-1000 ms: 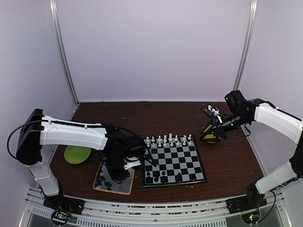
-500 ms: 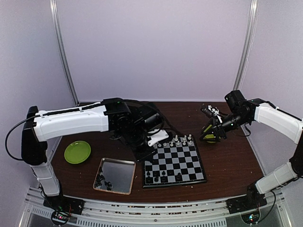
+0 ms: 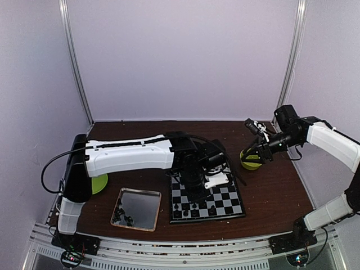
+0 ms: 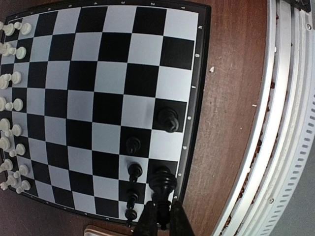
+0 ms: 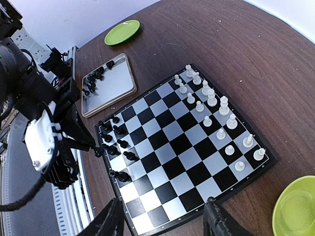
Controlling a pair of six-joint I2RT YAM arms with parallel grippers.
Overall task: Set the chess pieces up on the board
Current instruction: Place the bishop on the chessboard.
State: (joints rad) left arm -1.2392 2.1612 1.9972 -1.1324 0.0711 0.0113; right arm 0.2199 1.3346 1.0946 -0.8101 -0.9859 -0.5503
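Black chess piece sits pinched in the left claw over the board edge; right claw gapes empty.

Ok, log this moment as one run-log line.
left gripper: shut on black piece, over board near edge | right gripper: open, empty, beside board | white pieces: two rows set | tray: holds black pieces

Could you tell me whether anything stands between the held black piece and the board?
Nothing visible does; the left gripper holds the black piece over the board's near edge, with placed black pieces only alongside it.
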